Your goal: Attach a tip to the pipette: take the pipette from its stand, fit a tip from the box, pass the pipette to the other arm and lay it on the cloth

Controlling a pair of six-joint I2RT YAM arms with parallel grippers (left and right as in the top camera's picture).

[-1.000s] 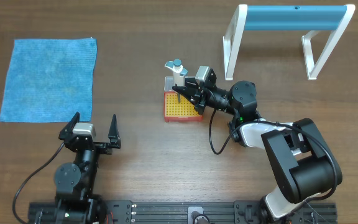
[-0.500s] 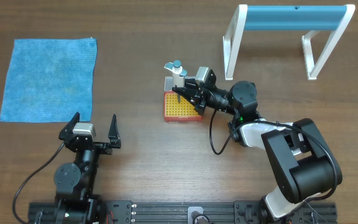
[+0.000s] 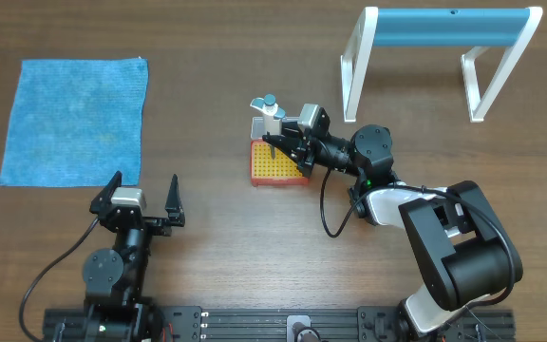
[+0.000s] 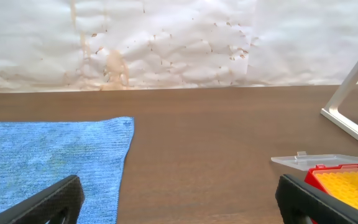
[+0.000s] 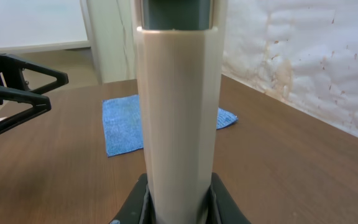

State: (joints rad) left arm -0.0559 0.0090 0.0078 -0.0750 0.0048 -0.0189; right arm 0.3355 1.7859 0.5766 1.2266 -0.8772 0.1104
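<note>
Mid-frame, the right gripper [image 3: 283, 141] clenches the white plastic pipette [image 3: 273, 114] over the red-and-yellow tip box [image 3: 275, 166] — a tilted press could seat a tip crookedly — while the left gripper [image 3: 142, 187], lower left, gapes empty.

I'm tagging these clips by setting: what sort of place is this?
Likely a lab-style robot workbench: a pipette over a yellow tip box, a white-and-blue stand, a wooden table.

The left gripper's [image 4: 179, 202] fingers stand wide apart over the brown table [image 4: 197, 137]; the blue cloth [image 4: 48, 165] lies near one finger, the tip box [image 4: 344, 180], apparently lid-open, near the other.
</note>
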